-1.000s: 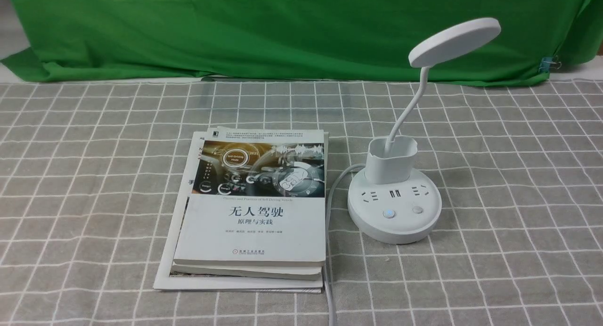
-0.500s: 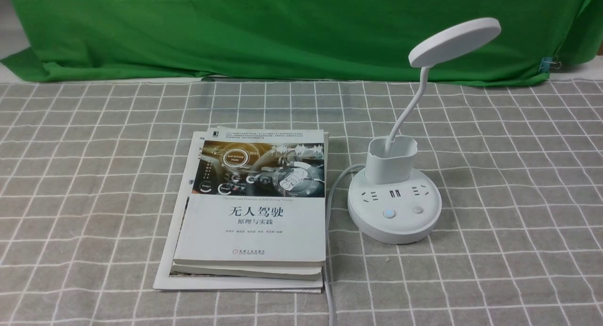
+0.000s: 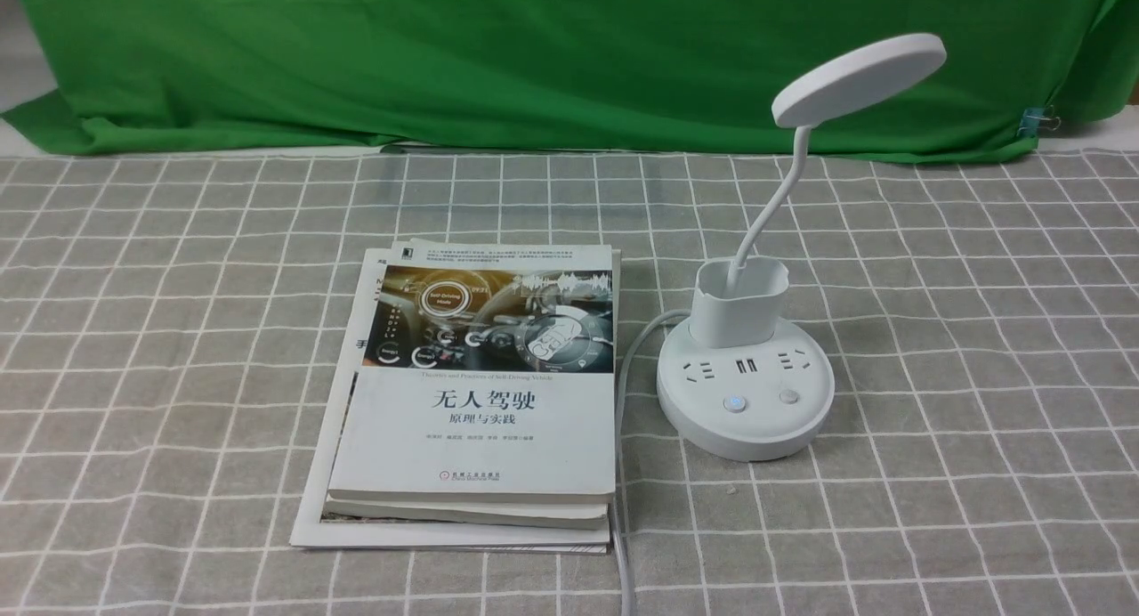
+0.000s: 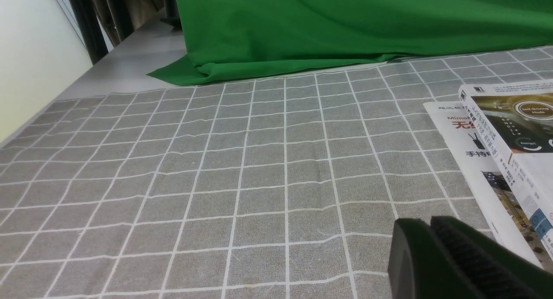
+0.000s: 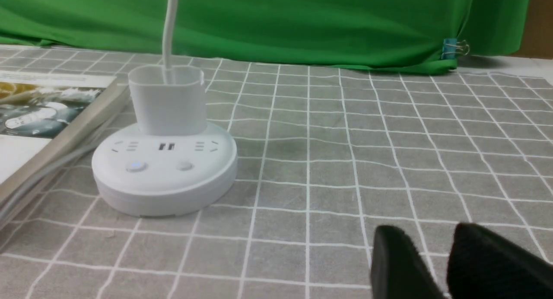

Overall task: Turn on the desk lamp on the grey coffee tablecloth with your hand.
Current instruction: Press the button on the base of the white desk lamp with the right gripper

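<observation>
Desk lamp (image 3: 746,402) stands upright on the grey checked cloth (image 3: 961,331) over the bench, right of centre. It is just beside a stack of books (image 3: 480,420), with its cord running between them. Left claw (image 4: 430,223) sits low over cloth near the books, jaws together, holding nothing. Right claw (image 5: 432,234) is near the lamp's base, jaws slightly parted, empty.

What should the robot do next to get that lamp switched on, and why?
Probably ease the right gripper forward toward the base of the desk lamp. The gripper sits apart from the lamp, nothing touches the two buttons yet, and the lamp head looks unlit.
</observation>
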Robot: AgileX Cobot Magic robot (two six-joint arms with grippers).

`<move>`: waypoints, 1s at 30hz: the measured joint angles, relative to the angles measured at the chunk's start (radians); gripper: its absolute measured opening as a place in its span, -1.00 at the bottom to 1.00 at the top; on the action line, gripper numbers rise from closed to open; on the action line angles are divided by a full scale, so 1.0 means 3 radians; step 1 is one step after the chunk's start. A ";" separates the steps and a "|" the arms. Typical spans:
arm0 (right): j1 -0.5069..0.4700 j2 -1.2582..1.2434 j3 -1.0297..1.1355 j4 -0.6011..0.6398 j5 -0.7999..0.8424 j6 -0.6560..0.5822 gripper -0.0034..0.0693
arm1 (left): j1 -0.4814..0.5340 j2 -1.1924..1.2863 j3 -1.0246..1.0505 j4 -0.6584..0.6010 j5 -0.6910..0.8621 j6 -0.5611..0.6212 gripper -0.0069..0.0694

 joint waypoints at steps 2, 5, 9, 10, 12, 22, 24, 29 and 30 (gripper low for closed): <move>0.0000 0.0000 0.0000 0.0005 -0.0052 0.0014 -0.23 | 0.0000 0.0000 0.0000 0.0000 0.0000 0.0000 -0.77; 0.0000 0.0000 0.0000 0.0165 -0.0237 0.0314 -0.23 | 0.0000 0.0000 0.0000 0.0000 0.0000 0.0000 -0.77; 0.0000 0.0000 0.0000 0.0334 -0.0615 0.1056 -0.23 | 0.0000 0.0000 0.0000 0.0000 0.0000 0.0000 -0.77; 0.0000 0.0000 0.0000 0.0339 -0.0632 0.1088 -0.23 | 0.0000 0.0000 0.0000 0.0000 0.0000 0.0000 -0.77; 0.0000 0.0000 0.0000 0.0362 -0.0806 0.1417 -0.23 | 0.0000 0.0000 0.0000 0.0000 0.0000 0.0000 -0.77; 0.0145 0.0363 -0.0460 0.0379 -0.0250 0.1211 -0.65 | 0.0000 0.0000 0.0000 0.0000 0.0000 0.0001 -0.77; 0.0242 0.0743 -0.0849 0.0379 0.0179 0.0871 -0.77 | 0.0000 0.0000 0.0000 0.0000 0.0000 0.0001 -0.77; 0.0380 0.1717 -0.1625 0.0379 0.1052 0.0340 -0.80 | 0.0000 0.0000 0.0000 0.0000 0.0000 0.0001 -0.77; 0.0399 0.2183 -0.1923 0.0377 0.1348 0.0172 -0.80 | 0.0000 0.0000 0.0000 0.0000 0.0000 0.0001 -0.77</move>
